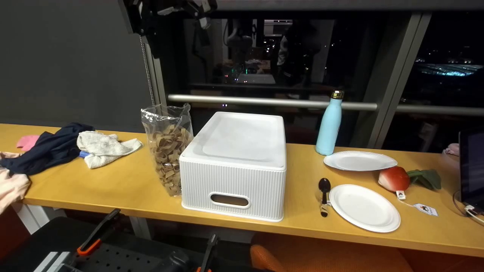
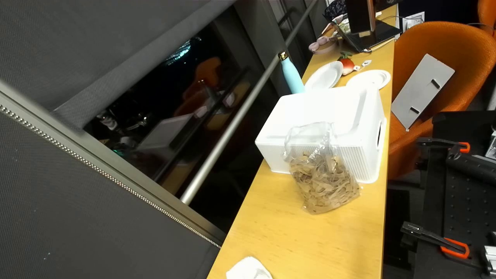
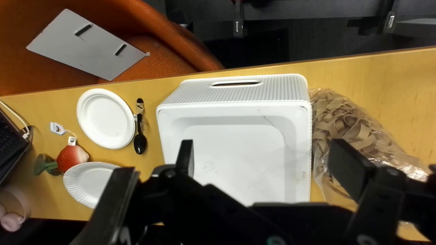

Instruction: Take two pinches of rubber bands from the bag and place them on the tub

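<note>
1 rubber-band bag (image 1: pixel 168 149) | 1 tub (image 1: pixel 238 181) | 2 plates (image 1: pixel 365 207) | 1 bottle (image 1: pixel 329 126)

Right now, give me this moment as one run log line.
black two-finger gripper: open, empty; clear plastic bag: beside white ribbed tub; tan rubber bands: in bag, none seen on tub

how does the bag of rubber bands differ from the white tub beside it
The bag is clear plastic, showing tan rubber bands inside; the tub is opaque white with ribbed sides. The bag looks soft and crinkled, while the tub looks stiff and boxy. The tub is also broader than the bag. Both stand on the wooden table.
</note>
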`<state>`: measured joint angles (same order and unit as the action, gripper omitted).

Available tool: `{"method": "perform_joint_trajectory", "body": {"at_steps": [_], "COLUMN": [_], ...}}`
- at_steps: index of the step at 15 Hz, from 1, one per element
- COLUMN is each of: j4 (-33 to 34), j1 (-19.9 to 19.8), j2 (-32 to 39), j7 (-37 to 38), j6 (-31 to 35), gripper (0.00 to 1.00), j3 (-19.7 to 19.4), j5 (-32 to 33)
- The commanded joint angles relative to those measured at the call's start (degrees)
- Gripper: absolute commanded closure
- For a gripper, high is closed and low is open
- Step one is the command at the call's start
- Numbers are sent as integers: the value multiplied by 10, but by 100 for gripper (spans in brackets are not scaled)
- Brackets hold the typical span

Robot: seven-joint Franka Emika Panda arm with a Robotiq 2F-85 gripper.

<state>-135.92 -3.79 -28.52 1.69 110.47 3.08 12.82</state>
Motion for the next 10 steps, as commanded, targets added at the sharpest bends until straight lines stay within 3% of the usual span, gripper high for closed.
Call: {"method": "perform_joint_trajectory", "body": {"at_steps": [1,9,10], "j4": [18,-4,-3], "j1": [19,39,40], "j2": [27,45,55], "j7": [-7,-9,-16], "j6": [26,96,112], "gripper": [0,0,25], "j3": [-7,-5,-9], "j5": [-6,-15,-15]}}
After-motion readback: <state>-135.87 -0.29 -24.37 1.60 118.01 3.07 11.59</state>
